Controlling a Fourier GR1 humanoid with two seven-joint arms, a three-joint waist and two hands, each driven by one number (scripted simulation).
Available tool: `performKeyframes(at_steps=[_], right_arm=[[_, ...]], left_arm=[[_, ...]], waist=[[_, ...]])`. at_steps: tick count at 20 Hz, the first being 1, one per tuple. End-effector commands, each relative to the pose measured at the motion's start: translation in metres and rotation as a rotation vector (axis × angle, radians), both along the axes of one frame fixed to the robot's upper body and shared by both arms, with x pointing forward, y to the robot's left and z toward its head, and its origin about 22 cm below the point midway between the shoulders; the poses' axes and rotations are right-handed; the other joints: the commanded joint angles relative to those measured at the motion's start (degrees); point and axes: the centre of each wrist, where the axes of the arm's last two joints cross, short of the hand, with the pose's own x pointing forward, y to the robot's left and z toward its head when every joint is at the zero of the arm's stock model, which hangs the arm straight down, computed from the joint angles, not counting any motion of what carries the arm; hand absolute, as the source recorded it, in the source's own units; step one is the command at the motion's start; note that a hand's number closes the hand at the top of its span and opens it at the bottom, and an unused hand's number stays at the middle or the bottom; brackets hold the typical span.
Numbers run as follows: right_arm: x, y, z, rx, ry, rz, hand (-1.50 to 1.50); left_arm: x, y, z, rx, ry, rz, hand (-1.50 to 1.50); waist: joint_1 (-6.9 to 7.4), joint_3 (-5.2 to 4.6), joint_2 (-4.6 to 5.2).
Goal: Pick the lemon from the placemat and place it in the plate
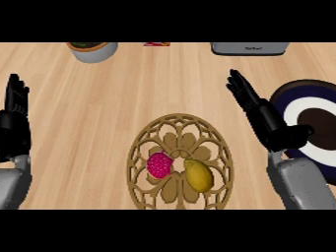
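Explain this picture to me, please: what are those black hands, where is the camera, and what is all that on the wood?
You are looking steeply down from the robot's head at a wooden counter. The two grey forearms end in black hands: the left hand and the right hand, both open with fingers up, holding nothing. Between them lies a round tan openwork placemat carrying a yellow lemon and a pink-red fruit side by side. At the right sits a dark blue and white plate, partly behind the right hand. Along the far edge are a grey pot and a grey appliance.
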Motion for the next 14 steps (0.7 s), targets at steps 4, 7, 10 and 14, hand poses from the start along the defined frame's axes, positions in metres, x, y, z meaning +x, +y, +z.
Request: performKeyframes(at_steps=[4,7,10,14], right_arm=[[-0.010,0.054,0.018,0.070,0.042,0.538,1.50],[0.006,0.040,0.110,-0.403,-0.389,0.522,1.50],[-0.005,0.043,0.133,-0.594,-0.643,0.511,1.50],[-0.024,0.018,-0.026,-0.073,-0.131,0.396,1.50]], left_arm=[[-0.023,-0.023,-0.040,-0.084,0.252,-0.094,0.00],[-0.033,-0.032,-0.062,-0.128,0.376,-0.120,0.00],[-0.032,-0.041,-0.066,-0.173,0.437,-0.142,0.00],[-0.038,-0.060,-0.063,-0.195,0.460,-0.205,0.00]], waist=[[1.28,0.39,1.74],[0.26,-0.89,-1.87],[-1.42,0.23,0.08],[0.66,0.67,2.65]])
